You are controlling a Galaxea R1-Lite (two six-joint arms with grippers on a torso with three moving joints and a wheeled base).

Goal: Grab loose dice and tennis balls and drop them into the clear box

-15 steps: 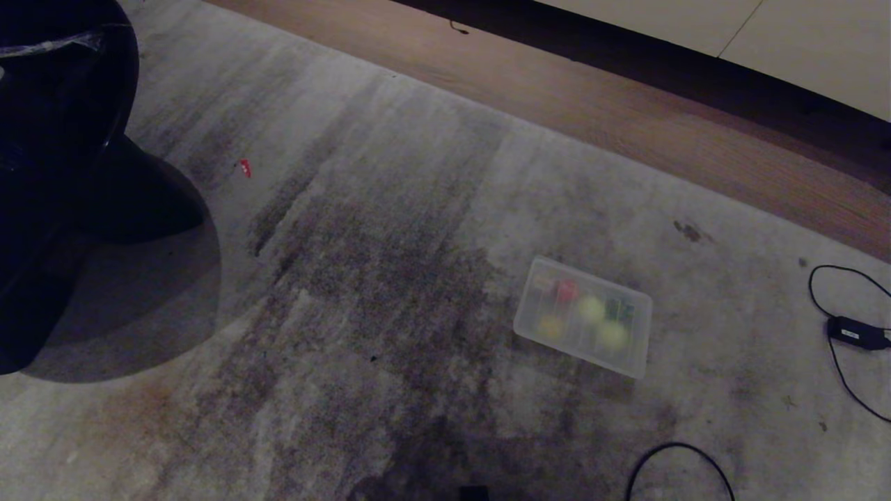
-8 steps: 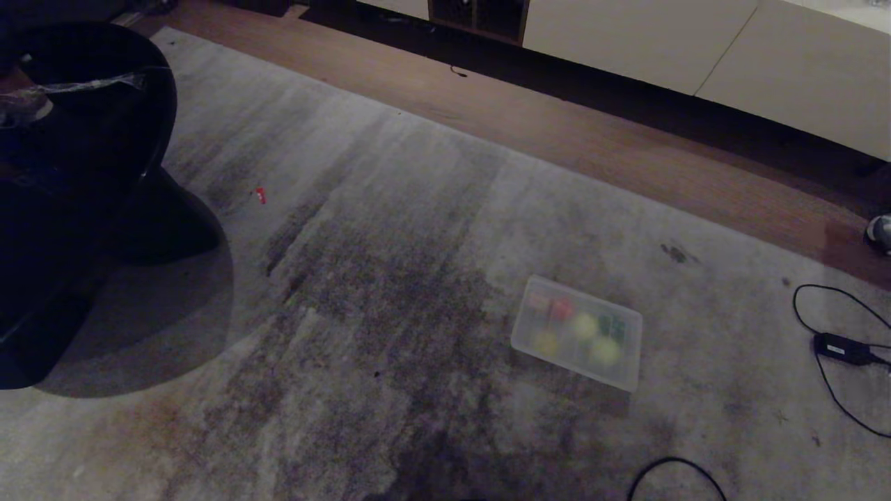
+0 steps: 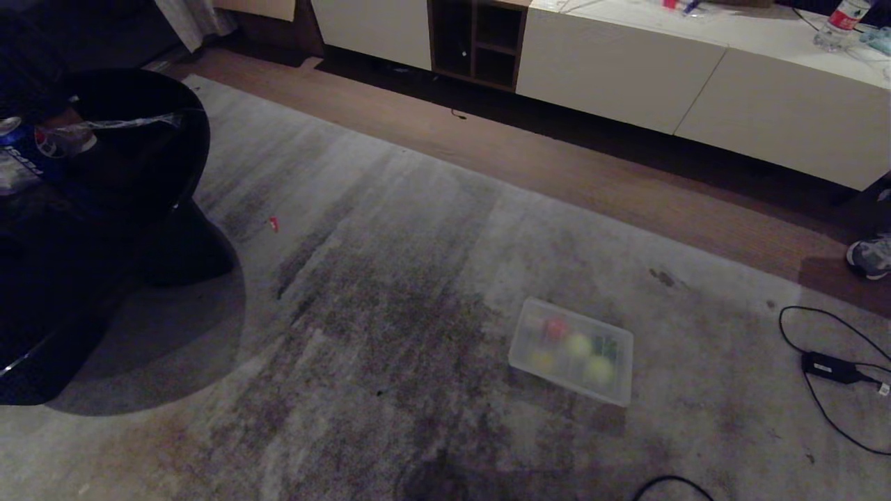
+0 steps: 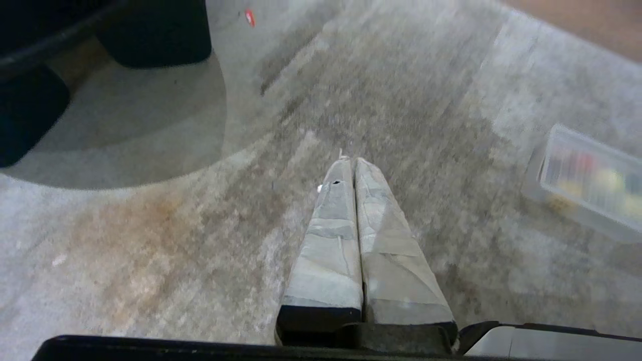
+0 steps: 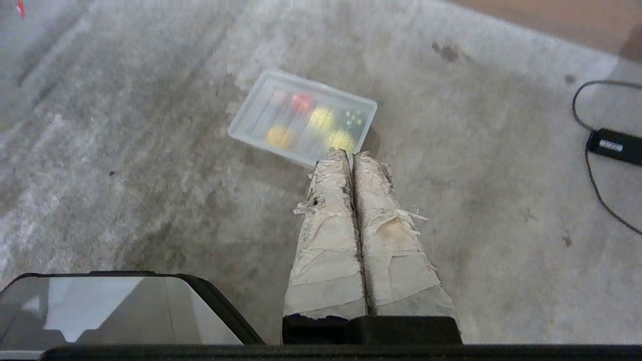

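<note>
While both arms sit parked with nothing held, the clear box (image 3: pixel 571 352) lies on the grey carpet (image 3: pixel 390 278) with the colourful pieces already inside it. Left gripper (image 4: pixel 348 161) has fingers pressed together, empty, above bare carpet; the box is well off to its side, near the frame edge in the left wrist view. Right gripper (image 5: pixel 349 154) also pressed together, empty, with the box just ahead of its tips in the right wrist view, not touching as far as I can tell. Inside the box: two tennis balls (image 5: pixel 322 118), a red die (image 5: pixel 301 103), a yellow die (image 5: pixel 277 135), and a dark green piece with pale dots; all blurred through the plastic, cream die can't be made out for sure. No balls or dice visible loose on the carpet, only a tiny red scrap (image 3: pixel 273 223) far from both grippers near the dark round table (image 3: pixel 104 209). A black cable with adapter (image 3: pixel 828 367) lies beyond the right gripper's outer side. White cabinets (image 3: pixel 626 83) stand along the far wall, and a shoe (image 3: pixel 870 257) shows at the edge.

Step judged: collecting looks done or nearly done, robot seems to be surveying. Next move probably calls for checking the carpet for leftovers; if that scrap counts, a drive over there and opening of a gripper
</note>
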